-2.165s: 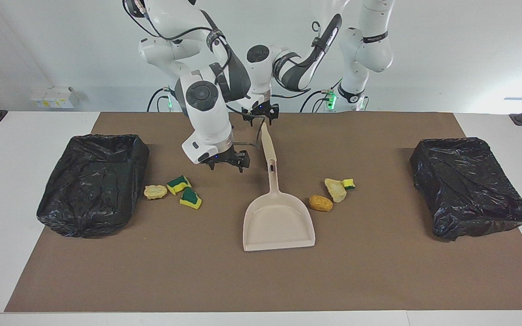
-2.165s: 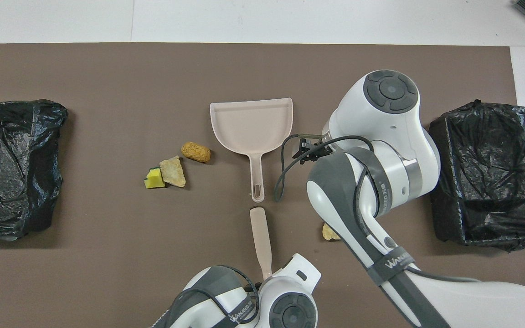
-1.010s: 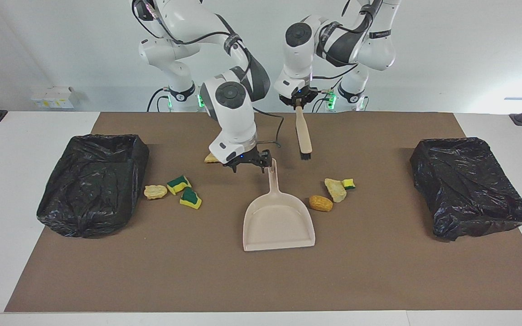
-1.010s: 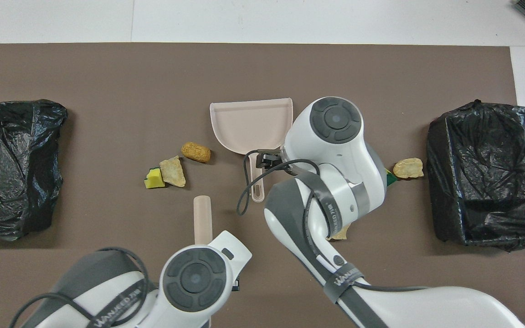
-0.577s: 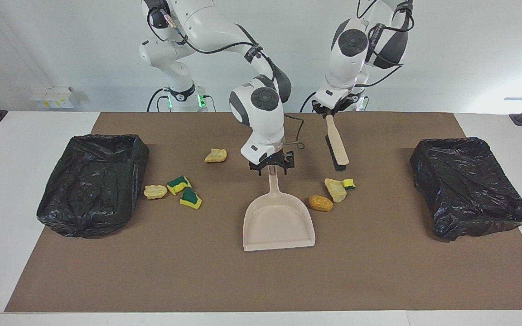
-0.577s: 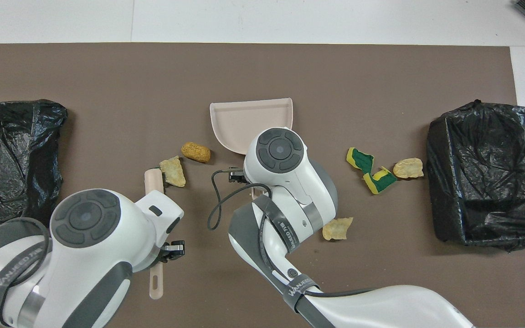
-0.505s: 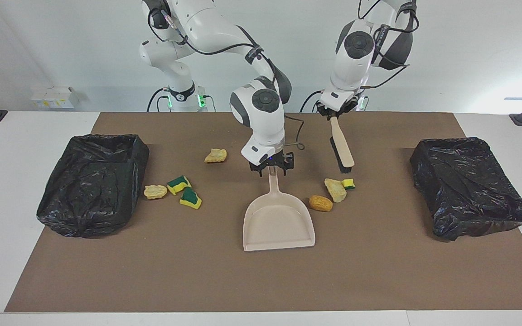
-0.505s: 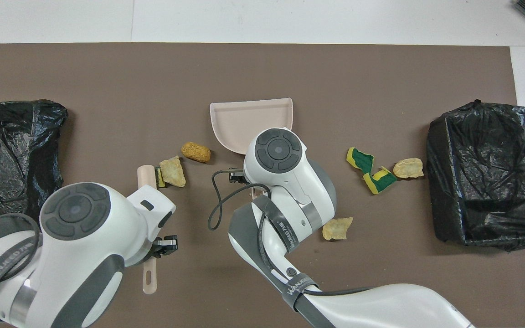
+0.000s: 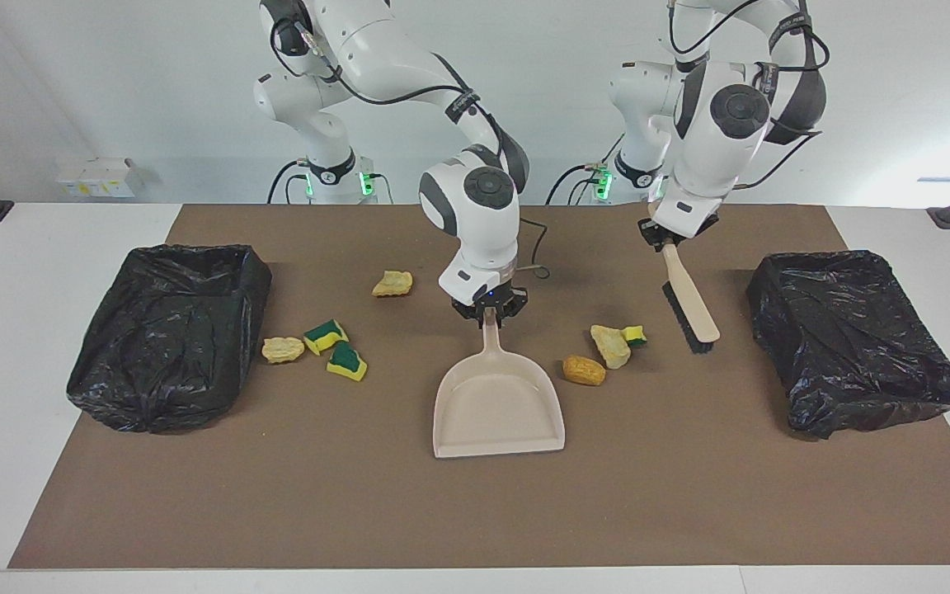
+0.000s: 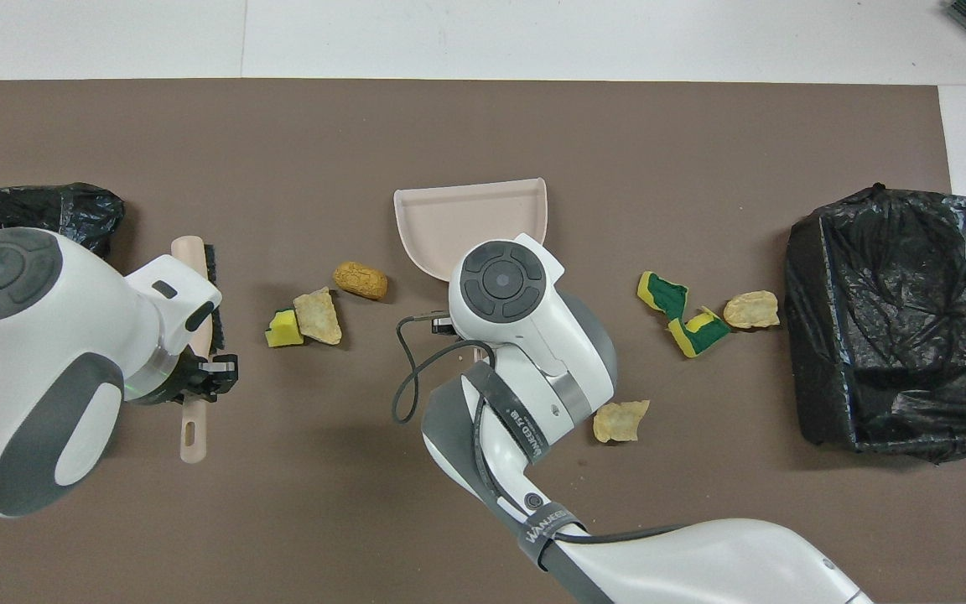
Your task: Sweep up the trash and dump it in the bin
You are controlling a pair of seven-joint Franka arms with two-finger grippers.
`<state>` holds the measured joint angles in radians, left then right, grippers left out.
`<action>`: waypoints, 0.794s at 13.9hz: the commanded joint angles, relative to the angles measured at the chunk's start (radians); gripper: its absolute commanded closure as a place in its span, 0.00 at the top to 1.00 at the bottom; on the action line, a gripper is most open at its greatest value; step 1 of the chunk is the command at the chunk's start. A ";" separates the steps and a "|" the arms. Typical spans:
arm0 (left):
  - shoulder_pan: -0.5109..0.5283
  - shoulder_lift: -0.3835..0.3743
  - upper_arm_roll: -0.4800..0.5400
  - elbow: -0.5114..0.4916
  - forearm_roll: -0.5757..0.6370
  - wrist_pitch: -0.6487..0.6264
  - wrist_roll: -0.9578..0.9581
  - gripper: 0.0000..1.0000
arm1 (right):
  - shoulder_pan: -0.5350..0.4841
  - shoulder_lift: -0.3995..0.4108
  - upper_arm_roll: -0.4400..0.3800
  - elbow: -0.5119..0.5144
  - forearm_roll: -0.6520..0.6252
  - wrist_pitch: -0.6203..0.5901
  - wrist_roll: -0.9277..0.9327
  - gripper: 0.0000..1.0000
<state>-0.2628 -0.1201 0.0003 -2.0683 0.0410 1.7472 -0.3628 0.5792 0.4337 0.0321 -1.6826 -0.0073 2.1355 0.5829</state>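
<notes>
Scraps lie in two clusters on the surface. Three sit at the dustpan's (image 9: 498, 404) 2 o'clock in the facing view: an orange-brown lump (image 9: 584, 370), a tan chunk (image 9: 611, 346), a sponge bit (image 9: 634, 334). Four lie toward 10 o'clock, near a bin (image 9: 166, 334). Right end effector (image 9: 489, 312) is clamped on the dustpan handle. Left end effector (image 9: 666, 239) grips a brush (image 9: 689, 301), tilted beside the other bin (image 9: 850, 338).

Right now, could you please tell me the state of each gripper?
Left gripper: shut on the brush.
Right gripper: shut on the dustpan handle.
</notes>
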 commanded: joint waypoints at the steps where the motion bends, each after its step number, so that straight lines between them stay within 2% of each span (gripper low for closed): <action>1: 0.075 0.020 -0.013 0.013 0.013 0.070 0.064 0.00 | -0.005 -0.010 0.003 0.020 -0.045 -0.042 -0.015 0.00; 4: 0.100 0.014 -0.013 -0.022 0.007 0.091 0.065 0.00 | -0.057 -0.059 0.003 0.015 -0.025 -0.089 -0.174 0.00; 7: 0.099 0.020 -0.013 -0.065 -0.013 0.115 0.045 0.00 | -0.125 -0.090 0.003 0.014 -0.022 -0.163 -0.527 0.00; 9: 0.097 0.025 -0.013 -0.101 -0.074 0.173 -0.003 0.00 | -0.153 -0.090 0.003 0.014 -0.022 -0.184 -0.741 0.00; 11: 0.097 0.019 -0.013 -0.127 -0.089 0.176 -0.033 0.00 | -0.166 -0.090 0.003 0.012 -0.023 -0.186 -0.849 0.00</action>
<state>-0.1731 -0.0851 -0.0064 -2.1571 -0.0255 1.8956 -0.3643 0.4236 0.3535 0.0250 -1.6631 -0.0263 1.9584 -0.1613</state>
